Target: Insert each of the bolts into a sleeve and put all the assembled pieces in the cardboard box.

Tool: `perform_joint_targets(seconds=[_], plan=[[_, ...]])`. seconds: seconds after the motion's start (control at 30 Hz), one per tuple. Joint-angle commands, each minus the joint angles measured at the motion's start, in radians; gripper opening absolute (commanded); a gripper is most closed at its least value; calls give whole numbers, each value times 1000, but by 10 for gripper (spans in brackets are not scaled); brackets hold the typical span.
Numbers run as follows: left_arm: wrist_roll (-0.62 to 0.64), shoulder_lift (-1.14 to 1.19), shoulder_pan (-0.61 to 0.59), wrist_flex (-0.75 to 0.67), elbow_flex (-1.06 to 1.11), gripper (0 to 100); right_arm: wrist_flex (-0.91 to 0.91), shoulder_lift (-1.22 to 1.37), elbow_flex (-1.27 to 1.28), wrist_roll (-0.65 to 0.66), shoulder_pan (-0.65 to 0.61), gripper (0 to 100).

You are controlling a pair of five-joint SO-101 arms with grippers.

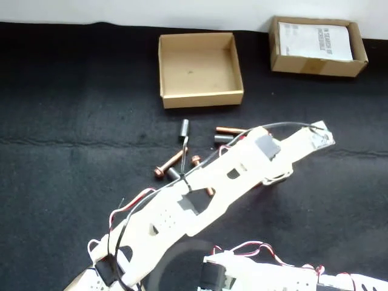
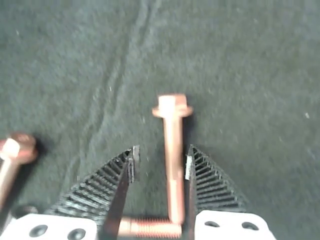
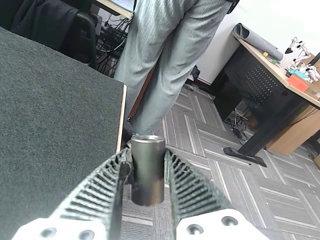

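In the left wrist view my left gripper (image 2: 162,149) is open just above the black mat, its fingers on either side of a copper bolt (image 2: 172,125) whose head points away. A second bolt (image 2: 15,150) lies off to one side, and a threaded end (image 2: 150,227) shows near the gripper's base. My right gripper (image 3: 148,152) is shut on a dark sleeve (image 3: 148,170), held upright past the table's edge. In the high view the left arm (image 1: 242,167) stretches over loose bolts (image 1: 170,163) and sleeves (image 1: 183,128) in front of the open cardboard box (image 1: 201,97).
A second cardboard box (image 1: 303,65) holding a printed sheet stands at the back right. The right arm's base (image 1: 260,273) sits at the front edge. Another bolt (image 1: 230,130) and sleeve (image 1: 223,138) lie beside the left arm. The mat's edge (image 3: 120,115) drops off to the floor.
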Motion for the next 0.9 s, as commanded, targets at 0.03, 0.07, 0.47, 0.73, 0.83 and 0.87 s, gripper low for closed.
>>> perform_joint_targets(seconds=[0.03, 0.07, 0.47, 0.73, 0.83, 0.87], plan=[[80, 87, -13, -11, -176, 168, -41, -7, 134, 55, 4, 7], [95, 114, -12, -12, -206, 168, -41, -7, 136, 63, 5, 7], [149, 289, 4, 35, -496, 32, -41, -7, 140, 66, 2, 7], [149, 283, -25, 164, -499, 9, -41, -7, 140, 68, 1, 7], [147, 282, -53, 239, -550, 9, -41, -7, 140, 68, -15, 7], [146, 282, -65, 279, -590, 9, -41, -7, 140, 68, -24, 7]])
